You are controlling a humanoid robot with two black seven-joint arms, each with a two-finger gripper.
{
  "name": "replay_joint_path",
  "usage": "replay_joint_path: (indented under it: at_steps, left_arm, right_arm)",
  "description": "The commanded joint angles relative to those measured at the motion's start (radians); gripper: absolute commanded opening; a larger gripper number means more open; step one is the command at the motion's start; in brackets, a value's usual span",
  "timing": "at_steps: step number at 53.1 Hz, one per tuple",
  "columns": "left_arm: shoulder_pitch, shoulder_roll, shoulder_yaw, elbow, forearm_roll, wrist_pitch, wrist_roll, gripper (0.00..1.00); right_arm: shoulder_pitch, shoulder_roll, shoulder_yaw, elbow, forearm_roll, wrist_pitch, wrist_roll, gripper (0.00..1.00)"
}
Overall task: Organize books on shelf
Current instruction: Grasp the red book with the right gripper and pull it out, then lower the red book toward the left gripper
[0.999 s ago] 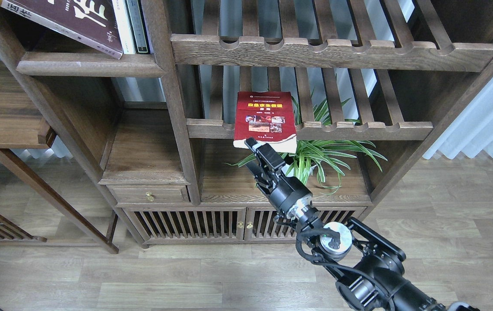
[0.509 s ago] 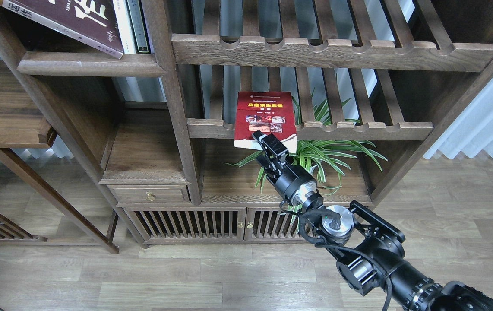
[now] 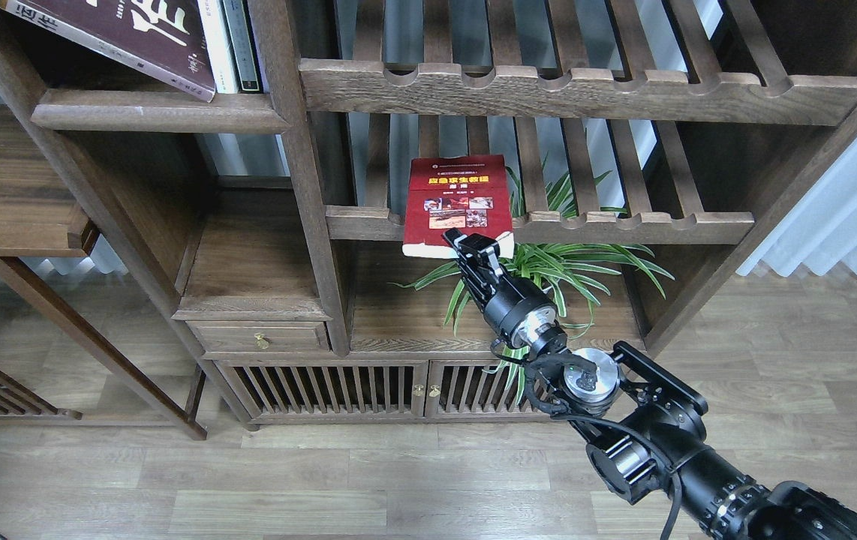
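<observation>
While only the head view is given, everything below is read from it alone.

Head view, right gripper: the right gripper (image 3: pixel 473 244) is seen at the near bottom edge of the red book (image 3: pixel 457 202); its fingers appear clamped on that edge, with the lower right corner of the cover lifted beside them.

Head view, left gripper: none is seen.

Head view, red book: it is laid cover-up on the slatted rack (image 3: pixel 623 223), at the rack's left end, with its near edge overhanging the notched front rail. It is judged to be held by this overhang because it is the only part that can be pinched from the front.

Head view, maroon book: the maroon book (image 3: pixel 121 34) is seen at the top left corner, leaning tilted on the shelf (image 3: pixel 151 112), its lower corner hanging past the rounded front edge. Two upright spines (image 3: pixel 230 45) are pressed against the shelf's right post, beside it.

Head view, third book: no yellow-green cover can be made out.

Head view, plant: a spider plant (image 3: pixel 548 270) is set under the rack, just behind the gripper; its leaves are judged likely to be brushed.

Step judged: the red book is being taken from the rack so that it can be carried up and left to the shelf.

Progress judged: early, since one book is off the shelf and one is askew.
</observation>
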Motion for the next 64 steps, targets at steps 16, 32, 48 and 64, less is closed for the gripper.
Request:
replay_joint_path:
  at_steps: [16,32,48,64]
  left_arm:
    - [0.02,-0.106,0.007,0.032,0.0,0.0,-0.007,1.0]
    - [0.06,-0.178,0.018,0.019,-0.086,0.0,-0.009,0.99]
    - [0.169,-0.181,0.145,0.017,-0.184,0.0,-0.02,1.0]
    - [0.128,-0.308,0.199,0.029,-0.184,0.0,-0.029,1.0]
  right_arm:
    - [-0.195,0.0,-0.026,0.377,0.011,0.133,-0.024,0.05]
    - [-0.39,0.0,-0.093,0.592,0.0,0.26,-0.03,0.05]
    - [-0.482,-0.124,-0.035,0.593,-0.005,0.263,-0.08,0.05]
    - [-0.53,-0.218,-0.069,0.583,-0.003,0.263,-0.168,0.06]
